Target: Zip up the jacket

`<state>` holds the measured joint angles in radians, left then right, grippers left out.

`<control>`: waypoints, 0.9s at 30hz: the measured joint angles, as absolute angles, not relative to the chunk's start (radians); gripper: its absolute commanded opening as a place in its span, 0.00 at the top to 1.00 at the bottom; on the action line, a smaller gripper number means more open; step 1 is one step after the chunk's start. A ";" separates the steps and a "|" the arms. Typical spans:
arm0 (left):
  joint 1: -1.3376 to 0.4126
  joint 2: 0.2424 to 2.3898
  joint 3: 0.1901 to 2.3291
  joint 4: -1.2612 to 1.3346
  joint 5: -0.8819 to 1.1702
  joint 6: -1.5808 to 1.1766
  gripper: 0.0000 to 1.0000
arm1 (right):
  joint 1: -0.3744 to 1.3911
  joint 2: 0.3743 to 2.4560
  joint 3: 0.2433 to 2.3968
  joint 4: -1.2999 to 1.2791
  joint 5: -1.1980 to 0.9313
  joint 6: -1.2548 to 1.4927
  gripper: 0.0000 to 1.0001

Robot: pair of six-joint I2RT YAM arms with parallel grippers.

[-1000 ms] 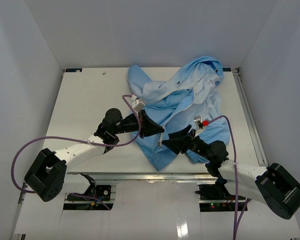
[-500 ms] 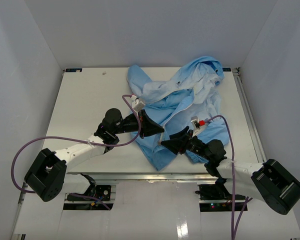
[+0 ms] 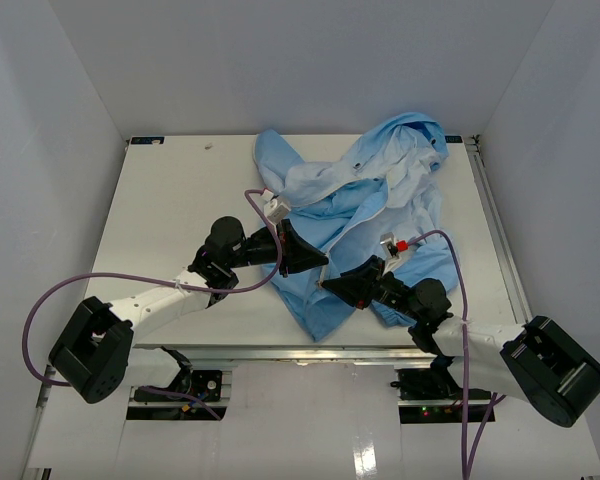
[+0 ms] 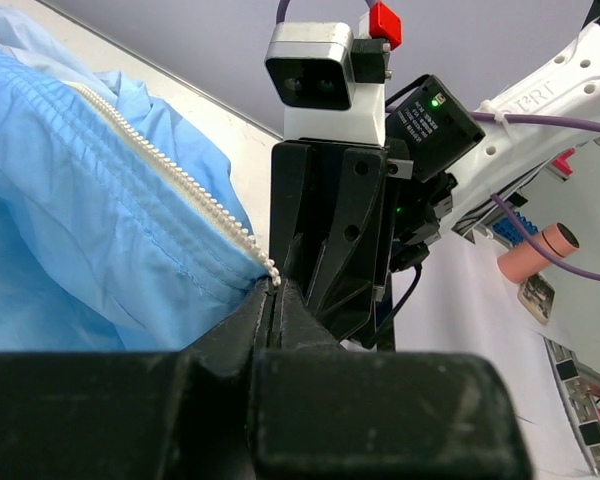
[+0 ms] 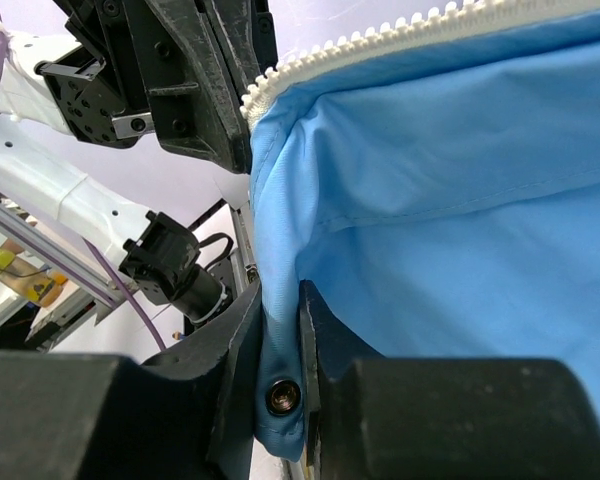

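Observation:
The light blue jacket (image 3: 380,195) lies crumpled on the table's centre and back right, paler lining showing. My left gripper (image 3: 323,266) is shut on the end of a white zipper strip (image 4: 170,175) at the jacket's lower edge; its jaws are pressed together on the last teeth (image 4: 271,280). My right gripper (image 3: 327,285) faces it, almost touching, and is shut on a fold of the jacket's hem (image 5: 280,330) that carries a metal snap (image 5: 283,397). The same zipper strip (image 5: 380,45) runs above the right fingers.
The white table (image 3: 170,210) has grey walls on three sides. A metal rail (image 3: 500,240) runs along the right edge. A purple cable (image 3: 130,280) loops from the left arm. The jacket's hood and sleeves are heaped at the back.
My right gripper has moved a little left and shut on the jacket's hem. The left arm has stayed still.

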<state>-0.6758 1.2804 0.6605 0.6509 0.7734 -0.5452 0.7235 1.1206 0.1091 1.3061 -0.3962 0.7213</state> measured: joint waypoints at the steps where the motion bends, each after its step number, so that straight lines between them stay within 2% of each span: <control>1: -0.676 1.280 0.661 0.650 0.772 -0.544 0.67 | 0.724 1.120 0.109 1.306 -0.397 0.720 0.92; 4: -0.676 1.280 0.661 0.641 0.765 -0.538 0.49 | 0.724 1.119 0.109 1.306 -0.405 0.715 0.92; 6: -0.676 1.269 0.661 0.603 0.738 -0.522 0.47 | 0.725 1.113 0.108 1.302 -0.409 0.713 0.92; 9: -0.676 1.205 0.661 0.499 0.666 -0.485 0.48 | 0.726 1.070 0.105 1.287 -0.411 0.704 0.92; 12: -0.676 1.114 0.661 0.424 0.598 -0.462 0.55 | 0.727 1.013 0.104 1.285 -0.404 0.695 0.92; 17: -0.676 1.028 0.621 0.430 0.578 -0.462 0.57 | 0.727 0.977 0.104 1.284 -0.395 0.688 0.92; 27: -0.676 1.210 0.585 0.490 0.704 -0.548 0.57 | 0.727 1.032 0.104 1.283 -0.412 0.688 0.92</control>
